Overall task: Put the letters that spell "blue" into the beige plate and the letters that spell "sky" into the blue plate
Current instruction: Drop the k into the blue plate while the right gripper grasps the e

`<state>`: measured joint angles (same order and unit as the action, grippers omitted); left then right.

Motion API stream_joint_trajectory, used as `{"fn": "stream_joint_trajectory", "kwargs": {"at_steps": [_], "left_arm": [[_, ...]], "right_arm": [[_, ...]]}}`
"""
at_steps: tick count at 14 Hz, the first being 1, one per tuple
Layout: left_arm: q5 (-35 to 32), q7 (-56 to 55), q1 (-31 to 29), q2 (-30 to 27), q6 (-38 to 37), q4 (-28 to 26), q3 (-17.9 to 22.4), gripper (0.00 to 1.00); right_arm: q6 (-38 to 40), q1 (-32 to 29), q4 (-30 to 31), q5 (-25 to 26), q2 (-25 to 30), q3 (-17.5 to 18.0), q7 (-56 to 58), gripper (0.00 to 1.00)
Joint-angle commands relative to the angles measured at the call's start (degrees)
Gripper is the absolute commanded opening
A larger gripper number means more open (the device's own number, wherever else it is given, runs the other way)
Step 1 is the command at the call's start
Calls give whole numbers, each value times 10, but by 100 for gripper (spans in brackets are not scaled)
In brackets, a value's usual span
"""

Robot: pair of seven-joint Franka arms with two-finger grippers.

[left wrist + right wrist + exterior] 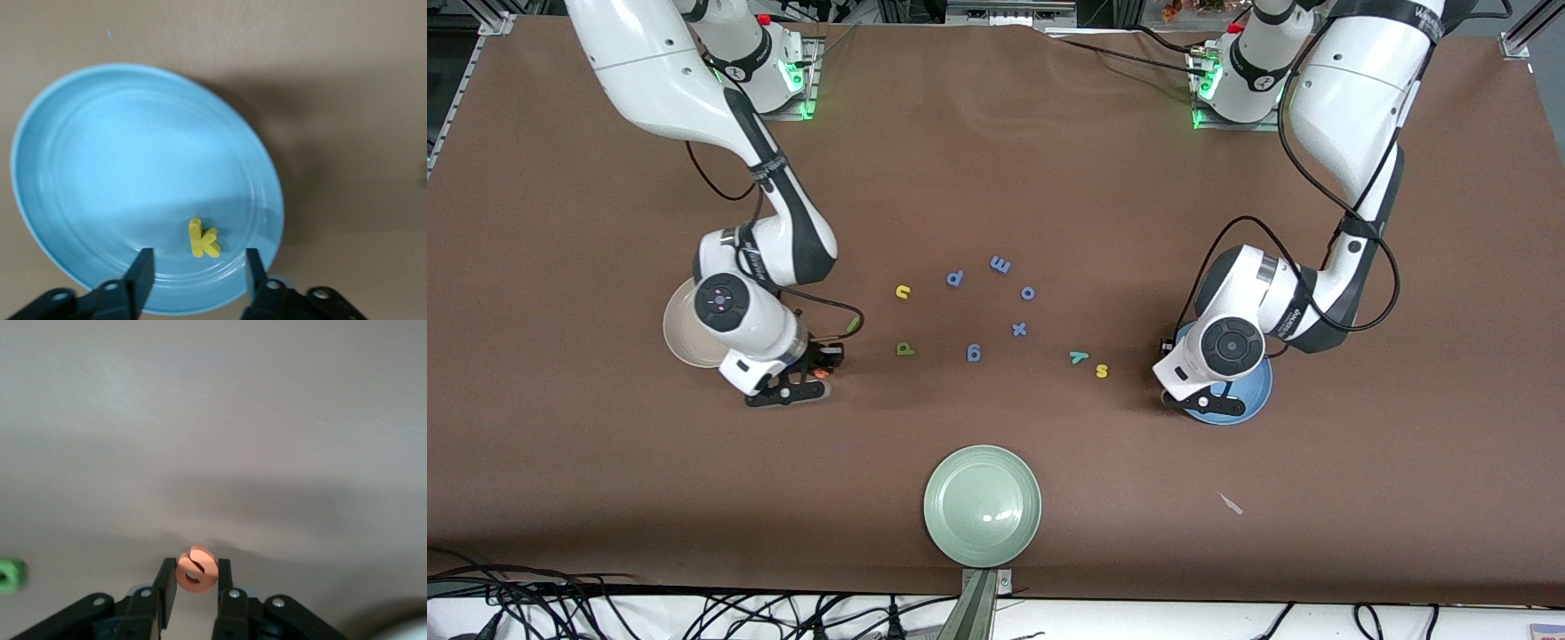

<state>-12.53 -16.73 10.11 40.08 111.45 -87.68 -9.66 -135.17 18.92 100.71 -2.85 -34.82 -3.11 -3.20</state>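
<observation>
Orange e (195,570) is pinched tight in my right gripper (194,581) over bare table just beside the beige plate (680,342), and only the right wrist view shows that grip properly. My left gripper (197,267) hangs over the blue plate (100,167) with fingers apart, holding nothing. The yellow k (202,239) lying in that plate shows only in the left wrist view, since the arm hides it from the front.
</observation>
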Motion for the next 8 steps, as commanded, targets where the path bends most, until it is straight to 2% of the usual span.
{"fn": "stream_joint_trajectory", "kwargs": {"at_steps": [1, 3, 6, 7, 8], "left_arm": [[61, -4, 3, -26, -6, 6, -4, 100], [108, -22, 4, -26, -5, 21, -9, 100], [110, -108, 13, -17, 3, 24, -32, 100], [109, -142, 23, -13, 15, 24, -32, 100], [109, -161, 30, -10, 40, 24, -32, 100]], "right_arm": [[25, -1, 84, -15, 78, -41, 90, 19], [48, -1, 105, -16, 92, -77, 134, 19], [93, -1, 110, -16, 96, -116, 183, 19], [97, -1, 112, -16, 96, -124, 191, 25], [95, -1, 116, -18, 94, -126, 191, 66]]}}
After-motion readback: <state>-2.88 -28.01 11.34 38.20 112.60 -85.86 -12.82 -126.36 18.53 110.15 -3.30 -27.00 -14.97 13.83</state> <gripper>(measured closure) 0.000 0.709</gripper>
